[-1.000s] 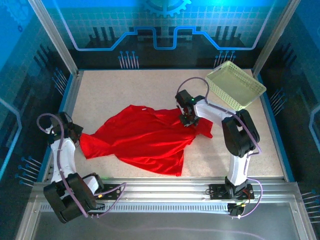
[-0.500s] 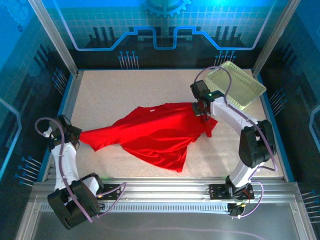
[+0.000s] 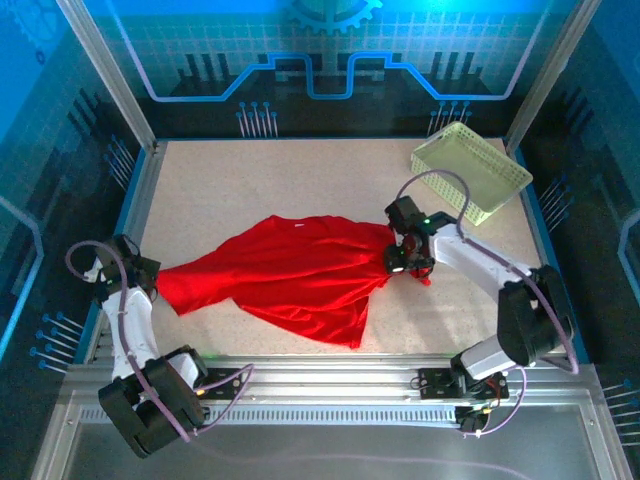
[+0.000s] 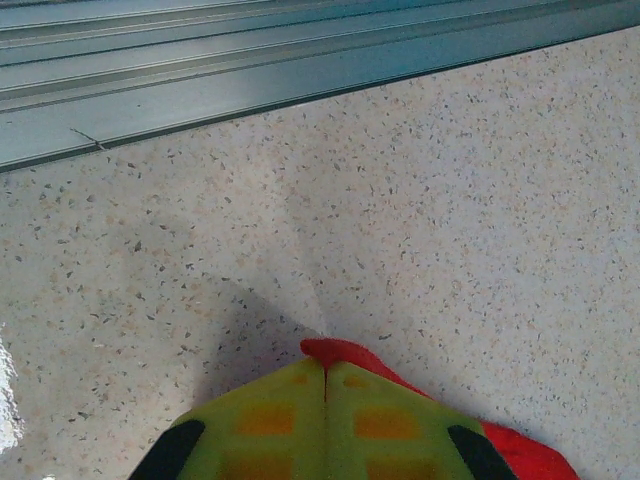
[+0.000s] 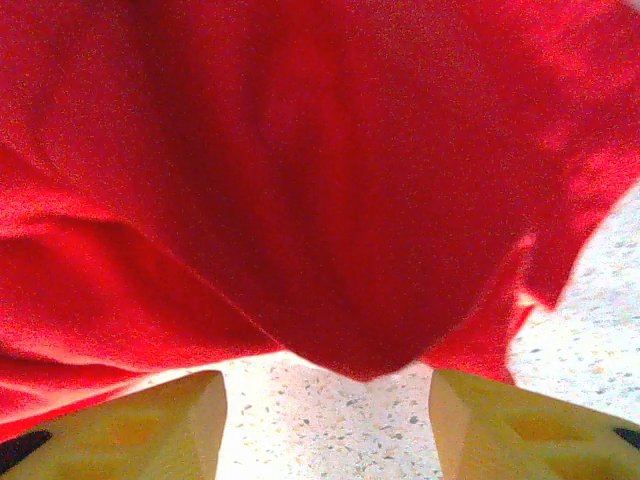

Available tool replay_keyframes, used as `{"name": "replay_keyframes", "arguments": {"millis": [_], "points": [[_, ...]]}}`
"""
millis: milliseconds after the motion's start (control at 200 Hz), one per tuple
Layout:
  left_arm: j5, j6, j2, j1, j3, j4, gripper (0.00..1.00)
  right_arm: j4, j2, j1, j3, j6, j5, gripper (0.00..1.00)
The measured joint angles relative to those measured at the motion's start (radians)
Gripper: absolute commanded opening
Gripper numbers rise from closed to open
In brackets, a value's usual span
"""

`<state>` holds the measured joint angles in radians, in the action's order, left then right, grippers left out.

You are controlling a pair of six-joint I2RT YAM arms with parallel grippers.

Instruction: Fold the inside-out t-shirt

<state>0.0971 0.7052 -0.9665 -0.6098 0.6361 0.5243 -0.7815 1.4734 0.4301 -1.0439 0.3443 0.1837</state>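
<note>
1. The red t-shirt (image 3: 290, 272) lies crumpled across the middle of the table (image 3: 250, 170). One end is drawn out in a point toward the left gripper (image 3: 148, 274) and the other is bunched beside the right gripper (image 3: 402, 262). It is far from flat, so a fold made now would likely trap wrinkles and come out lopsided
2. The left gripper's jaws are closed on a thin lip of red cloth, which pokes out just past the fingertips in the left wrist view. So slight a bite may slip free if the arm pulls harder, and the stretched end would then go slack
3. The right gripper stands open, its fingers (image 5: 150, 415) apart with bare table between them. The cloth hangs just ahead of them, not within them, so closing here would probably catch nothing, and pushing in blindly could catch several layers at once
4. With one end pinned and the other loose, a pull by the left arm alone would likely drag the whole shirt toward the metal rail (image 4: 250, 80) at the table's edge rather than spread it
5. The lattice basket (image 3: 470, 172) sits at the far right corner, apart from the shirt, where a wide swing of the right arm could knock it
</note>
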Motion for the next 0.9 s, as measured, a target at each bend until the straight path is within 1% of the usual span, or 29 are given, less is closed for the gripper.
{"name": "replay_keyframes", "arguments": {"millis": [120,205,280,315,415,495,540,600,635,735,790,840,900], "points": [[0.0,0.002,0.0,-0.001,0.0,0.0,0.0,0.006,0.01,-0.025,-0.131,-0.02,-0.021,0.67],[0.0,0.003,0.0,-0.001,0.0,0.0,0.0,0.028,0.075,-0.026,-0.229,-0.034,-0.028,0.66],[0.0,0.003,0.0,-0.002,0.0,0.0,0.0,0.051,0.143,-0.026,-0.269,-0.046,-0.028,0.66],[0.0,0.003,0.0,-0.002,0.0,0.0,0.06,0.056,0.171,-0.026,-0.273,-0.05,-0.027,0.65],[0.002,0.0,0.004,-0.003,0.0,0.002,0.31,0.056,0.244,-0.026,-0.273,-0.066,-0.03,0.61],[0.003,0.01,0.027,-0.005,0.0,0.009,0.47,0.058,0.291,-0.025,-0.272,-0.075,-0.043,0.58],[0.003,0.004,0.05,-0.007,0.003,0.023,0.58,0.058,0.307,-0.023,-0.271,-0.077,-0.043,0.57],[0.007,0.006,0.083,-0.009,0.027,0.059,0.68,0.059,0.32,-0.018,-0.267,-0.076,-0.037,0.56],[0.01,0.002,0.101,-0.01,0.051,0.078,0.72,0.062,0.321,-0.015,-0.26,-0.075,-0.033,0.56],[-0.007,-0.013,0.126,-0.007,0.142,0.107,0.77,0.071,0.32,-0.017,-0.244,-0.072,-0.023,0.56],[-0.019,-0.032,0.105,0.019,0.2,0.112,0.8,0.075,0.32,-0.023,-0.241,-0.072,-0.018,0.56],[-0.026,-0.052,0.065,0.081,0.251,0.116,0.82,0.078,0.32,-0.028,-0.241,-0.072,-0.015,0.57],[-0.022,-0.081,-0.02,0.206,0.309,0.117,0.86,0.084,0.32,-0.033,-0.241,-0.072,-0.012,0.57]]}}
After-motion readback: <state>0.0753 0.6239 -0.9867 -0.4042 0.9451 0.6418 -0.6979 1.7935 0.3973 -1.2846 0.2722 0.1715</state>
